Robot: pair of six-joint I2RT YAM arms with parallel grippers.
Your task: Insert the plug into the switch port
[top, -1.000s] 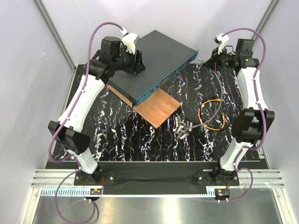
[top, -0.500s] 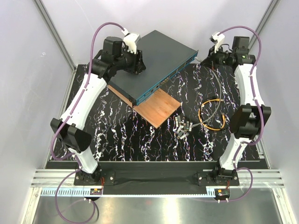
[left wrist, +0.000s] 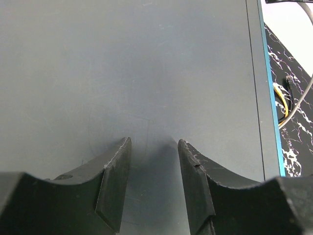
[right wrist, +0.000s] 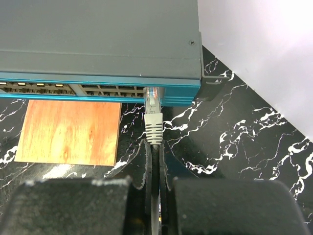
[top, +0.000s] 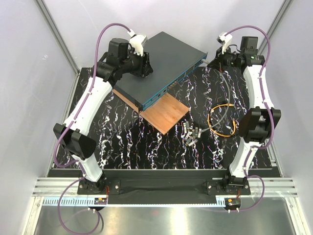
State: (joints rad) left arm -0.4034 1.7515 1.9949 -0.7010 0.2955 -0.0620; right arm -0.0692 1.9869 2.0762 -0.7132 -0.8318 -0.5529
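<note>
The dark grey switch [top: 159,63] lies angled at the back of the table, its teal front face [right wrist: 98,91] carrying a row of ports. My right gripper [right wrist: 153,147] is shut on a grey cable just behind the plug [right wrist: 153,115], which has a clear tip and a ribbed grey boot. The plug's tip meets the switch port at the right end of the row; its depth is unclear. In the top view the right gripper [top: 215,61] sits at the switch's right corner. My left gripper [left wrist: 152,142] rests open on the switch's top [left wrist: 146,73], holding nothing, and shows in the top view [top: 145,66].
A wooden board [top: 166,112] lies under the switch's front edge. Small grey metal modules [top: 191,134] sit mid-table. A coiled orange cable [top: 222,122] lies at the right, and the grey cable [top: 228,90] trails from there. White walls stand close behind.
My right gripper has moved left and back with the plug, toward the switch's right front corner. The left arm has stayed on the switch top.
</note>
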